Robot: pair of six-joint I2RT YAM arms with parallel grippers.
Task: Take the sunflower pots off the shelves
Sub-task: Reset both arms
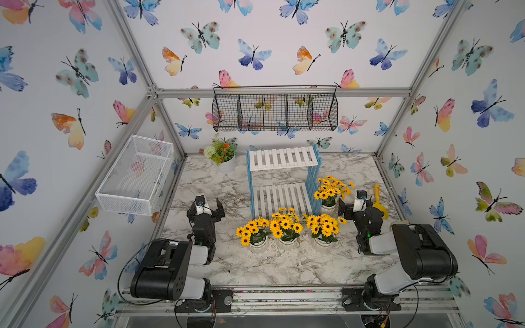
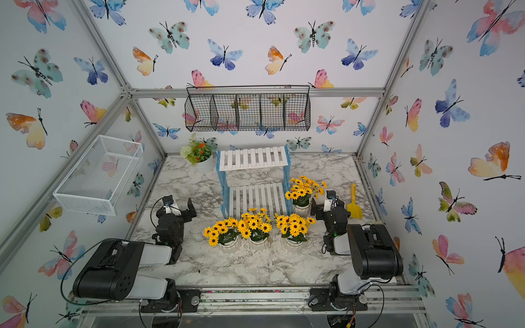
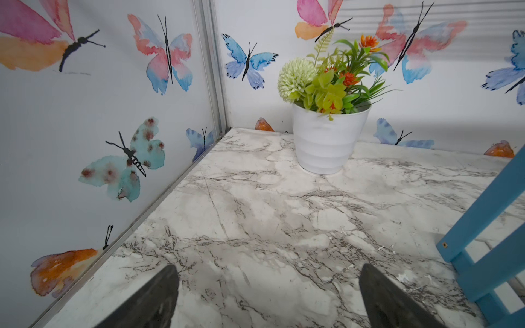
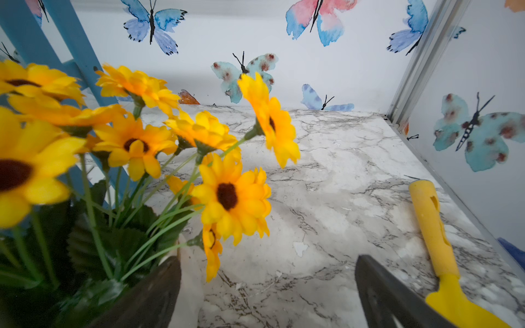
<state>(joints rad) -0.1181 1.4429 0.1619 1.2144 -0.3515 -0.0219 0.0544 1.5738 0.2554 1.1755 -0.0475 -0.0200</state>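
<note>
My left gripper (image 1: 209, 203) gapes wide at centre left. The shelves (image 1: 281, 196) stand mid-frame, three sunflower pots (image 1: 285, 227) rowed on the table (image 1: 255, 269) below them. My right gripper (image 1: 353, 208), fingers spread too, sits just beside the fourth sunflower pot (image 1: 329, 196), right of the shelves.

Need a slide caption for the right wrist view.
Right end effector open beside a sunflower pot on the marble table, yellow trowel alongside, blue shelf frame behind.

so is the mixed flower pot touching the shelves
Apart. The left wrist view shows a strip of bare marble table between the white mixed flower pot and the blue side frame of the shelves.
</note>
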